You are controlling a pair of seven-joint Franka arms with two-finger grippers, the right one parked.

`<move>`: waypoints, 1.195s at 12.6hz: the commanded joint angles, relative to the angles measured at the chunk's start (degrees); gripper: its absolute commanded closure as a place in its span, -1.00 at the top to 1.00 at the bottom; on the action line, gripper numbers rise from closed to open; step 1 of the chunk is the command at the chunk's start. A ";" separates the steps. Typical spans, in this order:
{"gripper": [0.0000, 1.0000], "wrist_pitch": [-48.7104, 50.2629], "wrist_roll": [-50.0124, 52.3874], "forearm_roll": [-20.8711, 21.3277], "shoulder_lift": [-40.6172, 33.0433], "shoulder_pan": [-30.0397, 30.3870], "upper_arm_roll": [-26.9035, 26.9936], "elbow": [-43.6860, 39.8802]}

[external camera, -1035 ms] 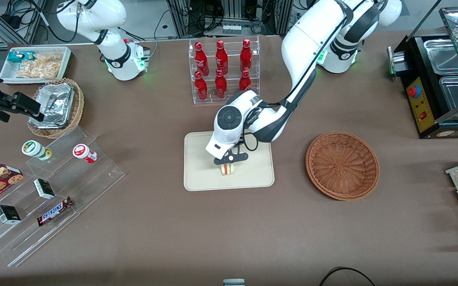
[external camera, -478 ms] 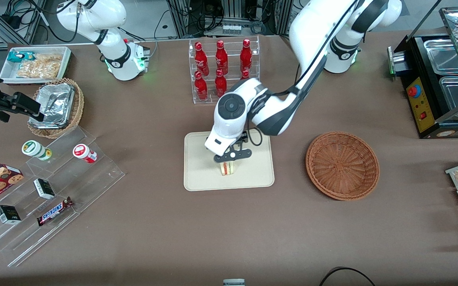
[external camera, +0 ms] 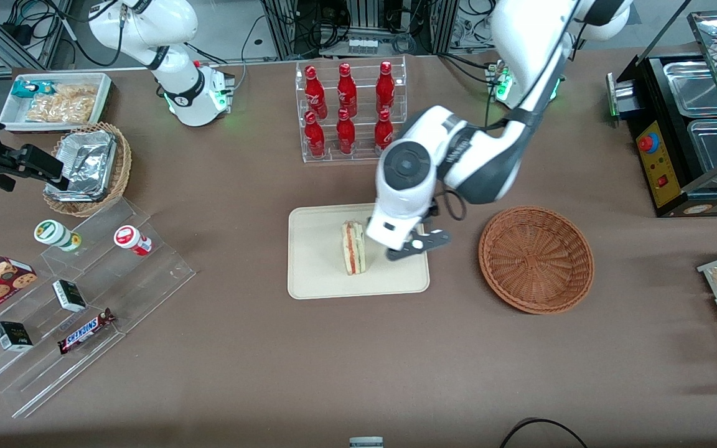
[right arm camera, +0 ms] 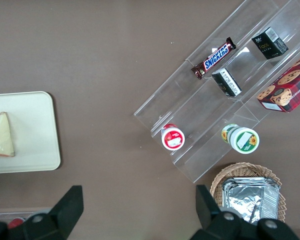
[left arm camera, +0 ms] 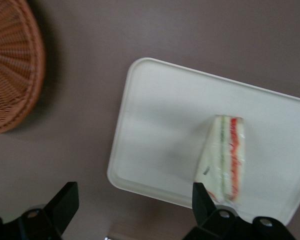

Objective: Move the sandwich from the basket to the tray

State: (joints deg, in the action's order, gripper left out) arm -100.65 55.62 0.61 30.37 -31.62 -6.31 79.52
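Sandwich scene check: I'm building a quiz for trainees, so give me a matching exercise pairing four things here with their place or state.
Things:
1. sandwich
2. basket
3. gripper
4. bottles

States:
A. empty, on the table beside the tray
B. open, raised above the tray's edge nearest the basket
C. red, in a clear rack
D. resting on the tray, filling edge up

Pairs: 1-D, 2-A, 3-B, 4-C
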 commanded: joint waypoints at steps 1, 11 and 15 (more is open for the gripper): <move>1.00 1.68 -4.44 0.45 -5.91 3.91 -0.19 6.41; 1.00 5.28 -33.18 0.19 -25.69 21.14 -0.28 23.57; 1.00 11.08 -46.27 0.01 -30.01 29.05 -2.38 23.05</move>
State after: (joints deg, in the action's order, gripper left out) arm -91.54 14.77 0.67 3.60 -6.59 -6.48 101.17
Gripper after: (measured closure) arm 0.000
